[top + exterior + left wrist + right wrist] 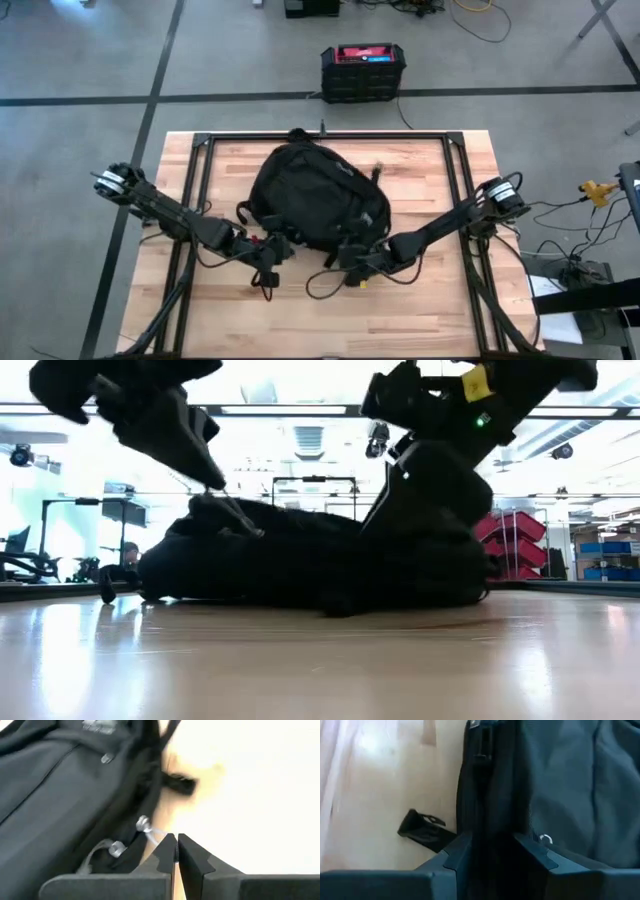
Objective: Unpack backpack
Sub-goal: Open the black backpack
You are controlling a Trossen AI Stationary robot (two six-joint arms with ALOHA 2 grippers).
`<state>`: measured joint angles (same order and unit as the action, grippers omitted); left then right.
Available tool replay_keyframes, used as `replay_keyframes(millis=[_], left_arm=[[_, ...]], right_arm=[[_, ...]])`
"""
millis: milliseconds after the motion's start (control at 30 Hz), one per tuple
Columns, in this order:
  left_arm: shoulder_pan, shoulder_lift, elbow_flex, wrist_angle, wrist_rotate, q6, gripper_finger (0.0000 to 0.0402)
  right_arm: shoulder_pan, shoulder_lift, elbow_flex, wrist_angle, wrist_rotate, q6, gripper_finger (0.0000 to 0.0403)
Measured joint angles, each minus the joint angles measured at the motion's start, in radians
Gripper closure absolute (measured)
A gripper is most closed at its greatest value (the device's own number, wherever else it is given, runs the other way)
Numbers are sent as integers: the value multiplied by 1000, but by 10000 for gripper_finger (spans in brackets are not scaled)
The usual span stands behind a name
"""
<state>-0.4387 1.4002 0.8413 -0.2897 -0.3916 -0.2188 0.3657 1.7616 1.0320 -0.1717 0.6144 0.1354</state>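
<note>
Backpack: the backpack lies flat at the centre of the high view, on the wooden table, with no contents out on the boards yet.
Left gripper: the left gripper sits at the bag's lower-left edge in the high view; its wrist view shows the fingers pressed together on a thin pale cord that runs to a silver zip pull.
Right gripper: the right gripper is at the bag's lower-right edge in the high view, jaws apart with a fold of black fabric standing between them; whether the pads actually bite is hard to say.
Step, by judgement: this looks like the zip-opening stage, one claw tugging the pull while the other steadies the bag.
Risk one: that cord is slim, so it could slide out of the pinch if the pull goes off the zip's line.
Risk two: if the right side is not truly anchoring, the whole soft bag could drag across the wood instead of opening.
Risk three: a loose strap buckle lies just beside the right fingers and could snag.
</note>
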Motion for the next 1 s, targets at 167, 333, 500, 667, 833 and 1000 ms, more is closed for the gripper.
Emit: replay_keyframes(millis=[167,333,500,667,833,1000], left_arm=[[-3,15,3,18,15,0,401],[2,20,3,117,-8,6,401],[2,20,5,176,-9,27,401],[2,15,8,189,-9,30,401],[0,13,8,192,-8,43,402],[0,11,8,184,-8,62,402]], right_arm=[[17,-56,-1,159,-73,-46,304],[27,-25,-1,420,-164,-181,296],[-2,69,21,537,-159,-235,276],[-31,150,107,551,-161,-241,255],[-50,205,172,512,-141,-235,253],[-55,204,182,458,-127,-221,338]])
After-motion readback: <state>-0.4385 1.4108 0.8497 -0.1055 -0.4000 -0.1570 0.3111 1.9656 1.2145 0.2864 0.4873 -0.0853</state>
